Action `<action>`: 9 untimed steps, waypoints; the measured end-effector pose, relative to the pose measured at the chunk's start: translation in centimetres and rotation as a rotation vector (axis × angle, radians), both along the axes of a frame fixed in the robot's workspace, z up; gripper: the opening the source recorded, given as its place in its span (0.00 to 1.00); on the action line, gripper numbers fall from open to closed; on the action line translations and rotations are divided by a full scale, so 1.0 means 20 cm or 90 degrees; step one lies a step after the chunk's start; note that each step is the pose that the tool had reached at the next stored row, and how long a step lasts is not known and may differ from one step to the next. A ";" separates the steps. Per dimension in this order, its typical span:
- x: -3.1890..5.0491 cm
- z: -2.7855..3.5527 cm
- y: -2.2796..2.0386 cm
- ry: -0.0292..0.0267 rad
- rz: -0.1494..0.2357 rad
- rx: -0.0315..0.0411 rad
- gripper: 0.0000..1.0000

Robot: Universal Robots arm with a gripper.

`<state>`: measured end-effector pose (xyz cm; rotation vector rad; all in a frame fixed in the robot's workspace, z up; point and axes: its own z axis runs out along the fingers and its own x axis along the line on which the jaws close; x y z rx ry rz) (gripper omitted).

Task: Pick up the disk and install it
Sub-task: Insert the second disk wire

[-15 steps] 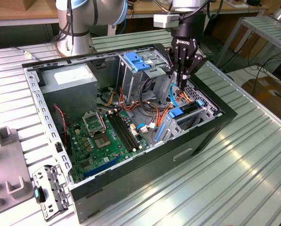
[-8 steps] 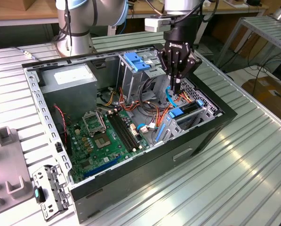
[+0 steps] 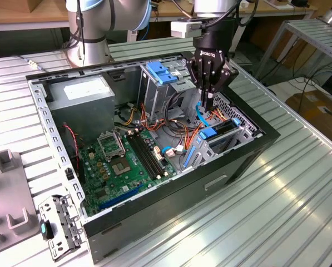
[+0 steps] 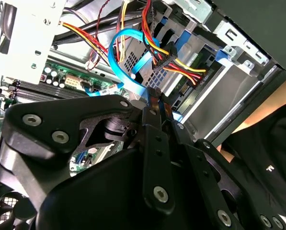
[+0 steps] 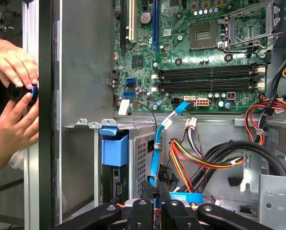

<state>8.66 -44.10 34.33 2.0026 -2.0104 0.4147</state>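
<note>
The disk sits in the drive bay at the front of the open computer case, a dark slab between blue side rails. In the first wrist view its blue rail and dark edge show in the cage slot. My gripper hangs inside the case just above and behind the disk. Its fingers are shut on a thin blue data cable. That cable curves from the motherboard up to the fingertips. My gripper is apart from the disk.
Red, yellow and orange power wires crowd the space around the fingers. A blue latch tops the metal cage behind. The motherboard lies on the case floor. A person's hands hold a small black and blue object outside the case wall.
</note>
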 end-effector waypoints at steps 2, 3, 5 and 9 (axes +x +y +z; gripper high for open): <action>-0.001 0.000 0.000 0.0000 0.000 0.0000 0.16; -0.001 0.000 0.000 0.0000 0.000 0.0000 0.16; -0.001 0.000 0.000 0.0000 0.000 0.0000 0.16; -0.001 0.000 0.000 0.0000 0.000 0.0000 0.16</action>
